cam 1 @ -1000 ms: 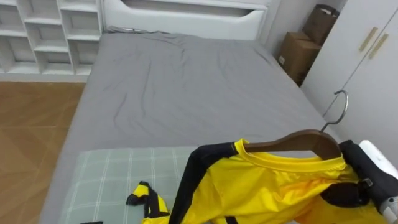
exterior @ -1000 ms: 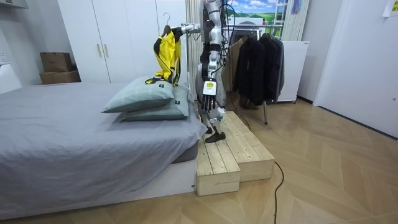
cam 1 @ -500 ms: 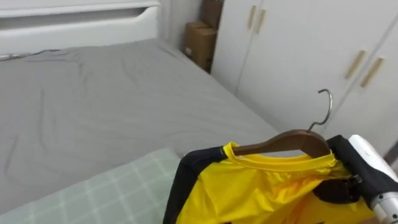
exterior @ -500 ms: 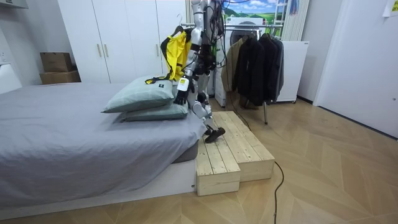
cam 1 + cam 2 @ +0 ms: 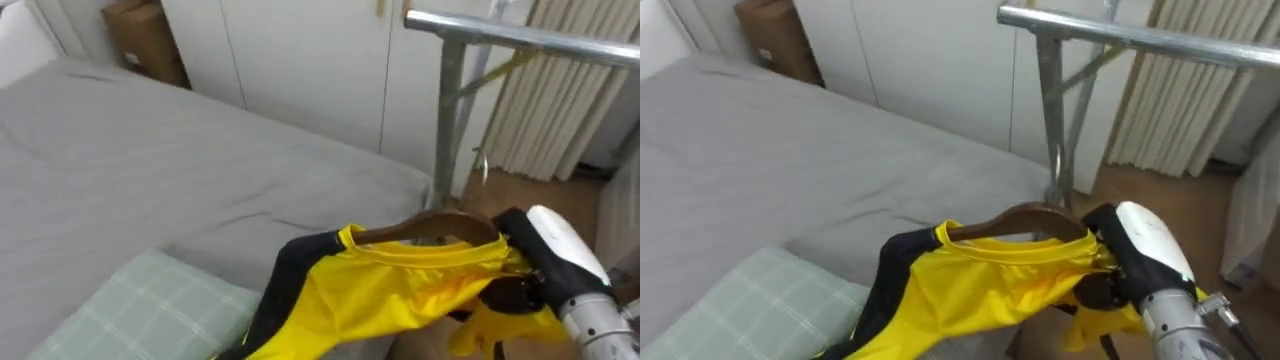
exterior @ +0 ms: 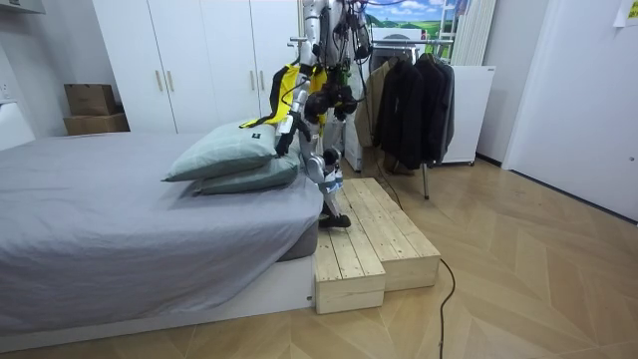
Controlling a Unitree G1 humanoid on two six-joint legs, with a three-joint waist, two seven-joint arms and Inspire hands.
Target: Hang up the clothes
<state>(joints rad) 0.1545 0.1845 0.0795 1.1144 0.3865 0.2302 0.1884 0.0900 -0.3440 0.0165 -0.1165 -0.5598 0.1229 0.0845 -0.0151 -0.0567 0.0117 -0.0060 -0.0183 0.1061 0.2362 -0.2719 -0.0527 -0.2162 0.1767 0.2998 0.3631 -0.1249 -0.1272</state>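
Jersey on hanger in right hand

Grey bed, white wardrobe doors, cardboard boxes, wood floor, wooden step platform

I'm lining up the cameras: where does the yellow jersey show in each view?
Left eye view: the yellow jersey is at lower centre-right.
Right eye view: lower centre.
Room view: upper centre, in front of the robot's chest.
Shared landmark: the green checked pillow, lower left of the jersey in all three.
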